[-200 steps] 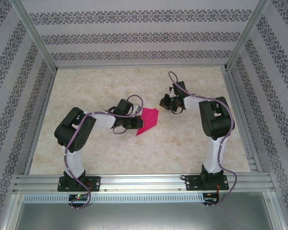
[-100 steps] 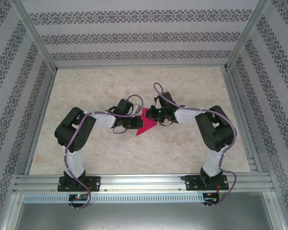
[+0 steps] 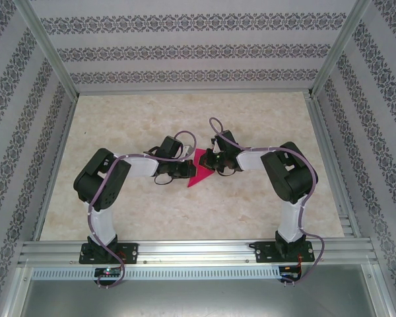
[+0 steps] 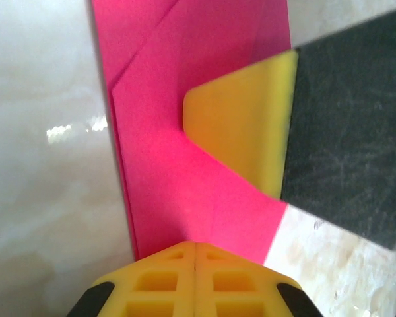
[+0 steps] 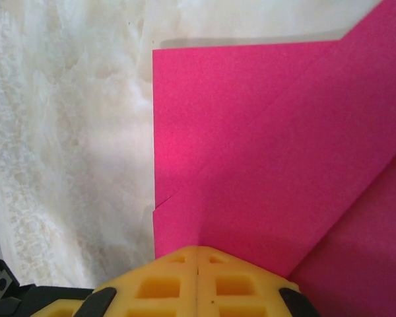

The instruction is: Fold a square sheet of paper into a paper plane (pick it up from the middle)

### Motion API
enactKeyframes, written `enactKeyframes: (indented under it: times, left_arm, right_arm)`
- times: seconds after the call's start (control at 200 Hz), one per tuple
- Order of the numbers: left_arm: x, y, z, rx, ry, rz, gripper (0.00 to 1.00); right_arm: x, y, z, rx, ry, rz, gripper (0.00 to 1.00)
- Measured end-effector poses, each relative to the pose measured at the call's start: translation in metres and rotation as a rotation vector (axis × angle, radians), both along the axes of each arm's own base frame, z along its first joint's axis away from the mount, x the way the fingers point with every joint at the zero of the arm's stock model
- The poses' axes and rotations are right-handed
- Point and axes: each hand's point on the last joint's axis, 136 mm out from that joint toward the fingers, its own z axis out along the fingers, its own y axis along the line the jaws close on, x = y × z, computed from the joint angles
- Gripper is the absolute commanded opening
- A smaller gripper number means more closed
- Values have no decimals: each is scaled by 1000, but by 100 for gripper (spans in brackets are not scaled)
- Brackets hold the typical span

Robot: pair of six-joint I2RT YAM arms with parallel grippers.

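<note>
Top external: left hand [image 3: 185, 173], right hand [image 3: 211, 166] both closed, tips on folded paper [image 3: 199, 176].

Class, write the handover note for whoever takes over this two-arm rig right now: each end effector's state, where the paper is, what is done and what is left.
The left end effector is shut, its tips at one edge of the magenta-pink folded sheet of paper.
The right end effector is shut, its tips over the paper from the opposite side.
Paper: flat on the pale marbled table top, between the arms.
Done: diagonal folds, overlapping layers, one pointed end.
Left: probably the finishing folds; no centre ridge visible.
</note>
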Motion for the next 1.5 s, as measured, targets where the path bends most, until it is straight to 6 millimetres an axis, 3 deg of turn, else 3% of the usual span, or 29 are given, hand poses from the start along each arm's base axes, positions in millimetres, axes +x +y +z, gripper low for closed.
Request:
enactKeyframes:
  times: [0.09, 0.245, 0.34, 0.565, 0.884, 1.504]
  left_arm:
    - [-6, 0, 11, -16, 16, -12, 23]
    - [-9, -5, 38, -71, 0, -22, 28]
    - [-12, -6, 44, -90, 6, -20, 31]
    - [-18, -5, 36, -91, 48, -15, 30]
    - [-26, -4, 10, -49, 110, -20, 27]
    - [-42, 6, -2, -6, 128, -41, 18]
  right_arm:
    - [0, 0, 0, -2, -1, 0, 4]
    - [0, 0, -1, -2, 0, 0, 3]
    - [0, 0, -1, -3, 0, 0, 3]
    - [0, 0, -2, -3, 2, -1, 3]
    - [0, 0, -2, -5, 8, -2, 2]
    - [0, 0, -3, -6, 17, 0, 1]
